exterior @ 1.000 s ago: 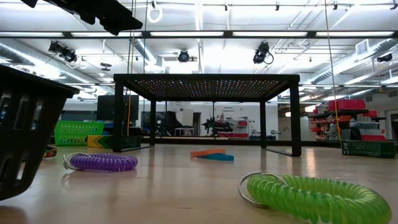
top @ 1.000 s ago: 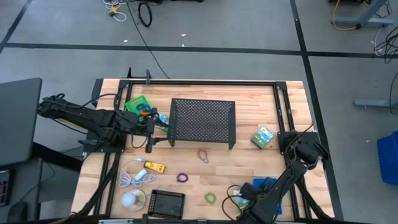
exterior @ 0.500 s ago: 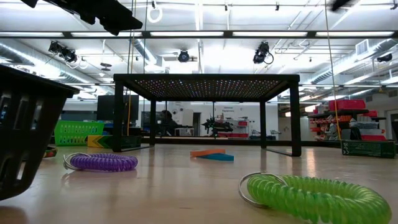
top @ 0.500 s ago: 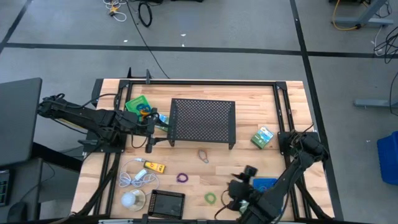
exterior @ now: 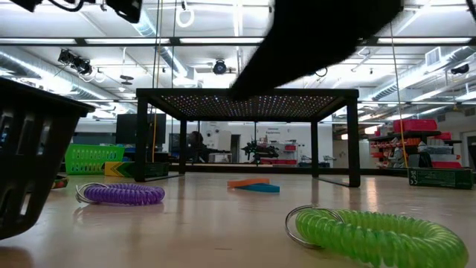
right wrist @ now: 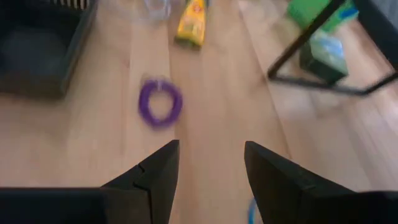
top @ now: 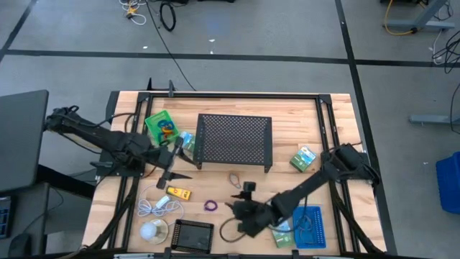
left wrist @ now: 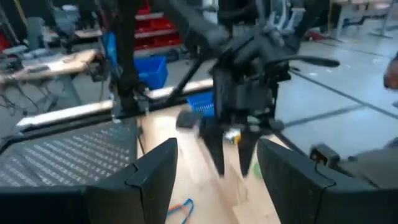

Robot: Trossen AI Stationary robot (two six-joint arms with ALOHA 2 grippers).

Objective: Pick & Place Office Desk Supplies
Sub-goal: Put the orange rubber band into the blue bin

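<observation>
My right gripper (top: 232, 211) (right wrist: 209, 149) hangs open low over the table's near middle, pointing toward the left edge. Ahead of it lie a purple loop (right wrist: 160, 103) (top: 211, 206) and a yellow block (right wrist: 191, 16) (top: 178, 192), flat on the wood. Nothing is between its fingers. A green loop (exterior: 372, 235) lies near the front edge, under that arm. My left gripper (top: 175, 168) (left wrist: 216, 146) stands open beside the left end of the black mesh stand (top: 234, 139), holding nothing. A blue tray (top: 310, 224) and a black tray (top: 194, 234) sit at the near edge.
Green-blue packets lie at the far left (top: 159, 124), by the stand's left leg (top: 187, 138) and at the right (top: 303, 158). An orange and blue loop (top: 235, 178) lies in front of the stand. A white cable (top: 158, 203) and a white ball (top: 151, 230) occupy the near left.
My right arm has swung from the near right corner toward the table's left along the near edge, turning its gripper about; the blue tray it covered now shows. My left gripper has turned a little toward the near right.
</observation>
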